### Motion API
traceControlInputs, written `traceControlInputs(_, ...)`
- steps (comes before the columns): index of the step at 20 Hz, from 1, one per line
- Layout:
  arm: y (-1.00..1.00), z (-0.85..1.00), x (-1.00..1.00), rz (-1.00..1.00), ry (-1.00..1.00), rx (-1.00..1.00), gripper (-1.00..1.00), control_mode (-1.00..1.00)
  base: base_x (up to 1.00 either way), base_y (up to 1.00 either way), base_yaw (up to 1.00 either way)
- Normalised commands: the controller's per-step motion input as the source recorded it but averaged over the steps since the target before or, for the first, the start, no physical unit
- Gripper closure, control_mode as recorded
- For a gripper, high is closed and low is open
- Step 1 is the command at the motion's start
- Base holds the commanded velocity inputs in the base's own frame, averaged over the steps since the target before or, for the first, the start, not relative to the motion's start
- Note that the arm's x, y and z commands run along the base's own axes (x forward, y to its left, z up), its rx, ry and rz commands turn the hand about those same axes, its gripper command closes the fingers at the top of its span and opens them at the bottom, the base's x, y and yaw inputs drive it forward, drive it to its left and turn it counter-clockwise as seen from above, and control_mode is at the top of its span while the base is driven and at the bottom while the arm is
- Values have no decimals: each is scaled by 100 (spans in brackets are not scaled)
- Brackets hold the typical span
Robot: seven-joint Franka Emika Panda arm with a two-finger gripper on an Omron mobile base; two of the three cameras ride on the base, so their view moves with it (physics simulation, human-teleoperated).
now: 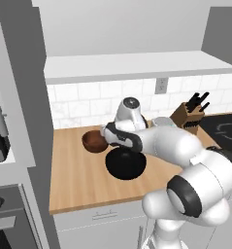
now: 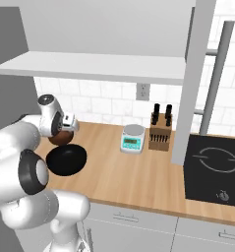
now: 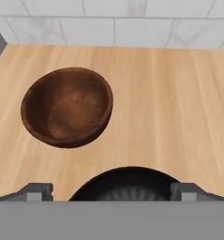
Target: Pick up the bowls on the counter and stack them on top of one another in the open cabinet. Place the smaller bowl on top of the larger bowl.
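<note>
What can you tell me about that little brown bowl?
The brown bowl is small, round and looks like reddish-brown wood, with faint rings showing inside. It is empty and sits upright on the counter, near the tiled wall. The wider black bowl lies just beside it, toward the counter's front edge; whether they touch is unclear. Nothing holds it: the open gripper hangs above the black bowl.

The smaller bowl point(image 3: 66, 107), round, reddish-brown wood with a visible grain inside, sits upright and empty on the light wooden tabletop point(image 3: 179, 108), near the white tiled back wall. Just beside it, toward the tabletop's front edge, stands the larger bowl point(image 1: 125, 164), wide, glossy black and upright. Above both runs the open cabinet point(image 2: 99, 66), a long light grey shelf.
</note>
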Motion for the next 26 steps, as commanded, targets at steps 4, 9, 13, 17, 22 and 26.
traceControlInputs(4,5,-14,9,0,5,-2,-100,-100,0,0,0)
traceControlInputs(9,14,-43,6,0,3,-4,-100,-100,0,0,0)
traceControlInputs(13,14,-26,19,0,0,0,-100,-100,0,0,0)
traceControlInputs(17,16,-31,20,0,1,0,-100,-100,0,0,0)
traceControlInputs(22,4,-24,24,0,1,0,-100,-100,0,0,0)
traceControlInputs(26,0,-6,37,0,0,0,-100,-100,0,0,0)
